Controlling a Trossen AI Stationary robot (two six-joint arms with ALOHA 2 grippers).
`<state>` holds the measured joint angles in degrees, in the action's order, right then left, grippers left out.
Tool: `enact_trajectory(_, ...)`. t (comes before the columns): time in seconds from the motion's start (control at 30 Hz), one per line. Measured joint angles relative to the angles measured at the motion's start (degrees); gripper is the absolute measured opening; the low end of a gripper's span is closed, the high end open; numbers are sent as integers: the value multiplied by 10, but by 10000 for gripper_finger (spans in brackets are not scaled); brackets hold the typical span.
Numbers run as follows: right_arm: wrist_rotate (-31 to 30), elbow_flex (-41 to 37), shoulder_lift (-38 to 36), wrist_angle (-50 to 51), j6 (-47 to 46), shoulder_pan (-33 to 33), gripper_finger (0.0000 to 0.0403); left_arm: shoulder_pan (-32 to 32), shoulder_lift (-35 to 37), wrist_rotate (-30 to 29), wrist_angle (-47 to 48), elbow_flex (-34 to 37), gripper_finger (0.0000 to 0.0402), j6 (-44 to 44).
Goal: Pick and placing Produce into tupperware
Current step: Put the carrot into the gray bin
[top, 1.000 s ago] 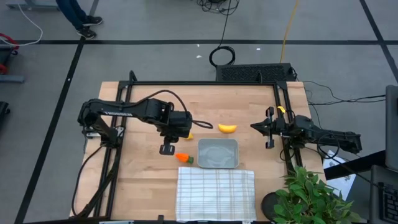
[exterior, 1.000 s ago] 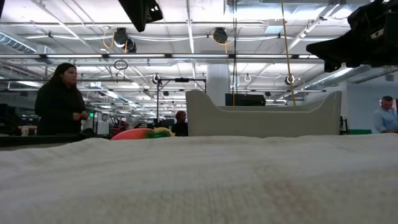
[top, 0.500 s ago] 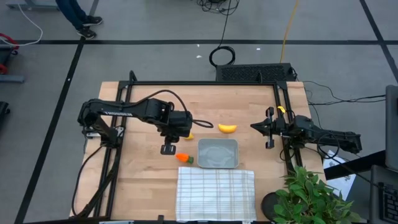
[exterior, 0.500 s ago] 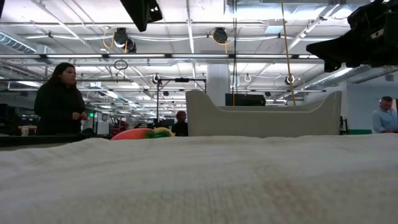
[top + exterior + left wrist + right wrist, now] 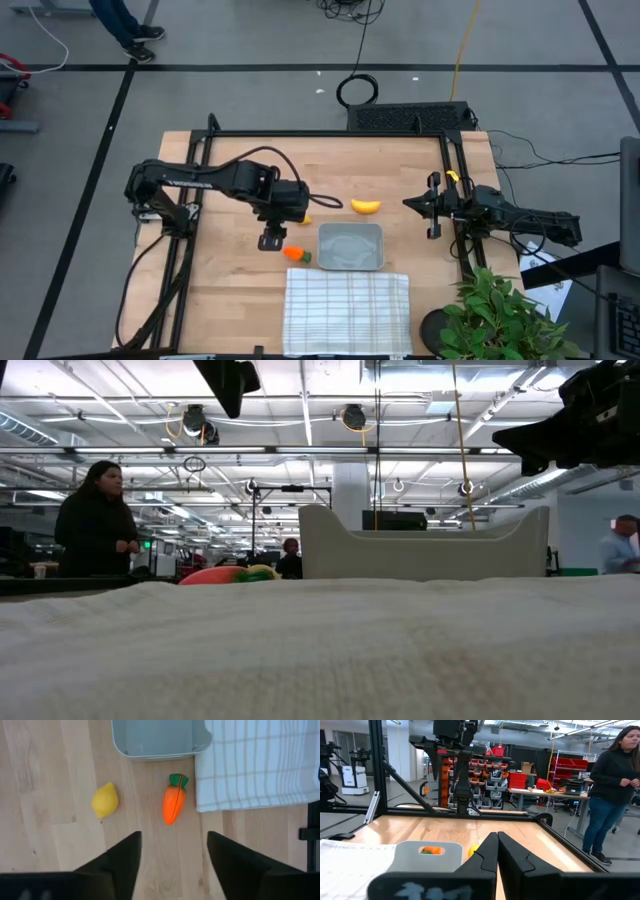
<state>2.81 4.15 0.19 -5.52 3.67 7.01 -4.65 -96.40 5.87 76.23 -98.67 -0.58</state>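
Observation:
The orange carrot with its green top lies on the wooden table beside the left near corner of the grey tupperware. The yellow lemon rests on the table farther back, and the banana lies beyond the tupperware's far edge. My left gripper hangs open above the table just left of the carrot, pointing down, with nothing between its fingers. At the table's right side my right gripper is shut and empty, pointing toward the tupperware.
A white checked cloth lies at the near edge, just before the tupperware, and fills the foreground of the low view. A black frame edges the table. A potted plant stands at the near right corner. A person stands beyond the table.

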Motion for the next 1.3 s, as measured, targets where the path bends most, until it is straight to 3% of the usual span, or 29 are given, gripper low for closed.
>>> enact_trajectory(0.27,0,0,0,0,0,0,0,-3,0,-15,-21,6,290,-2)
enact_trajectory(0.97,0,0,0,0,0,0,0,-9,0,-8,-224,179,283,48)
enact_trajectory(1.3,0,0,0,0,0,0,0,-6,0,22,-296,250,283,52)
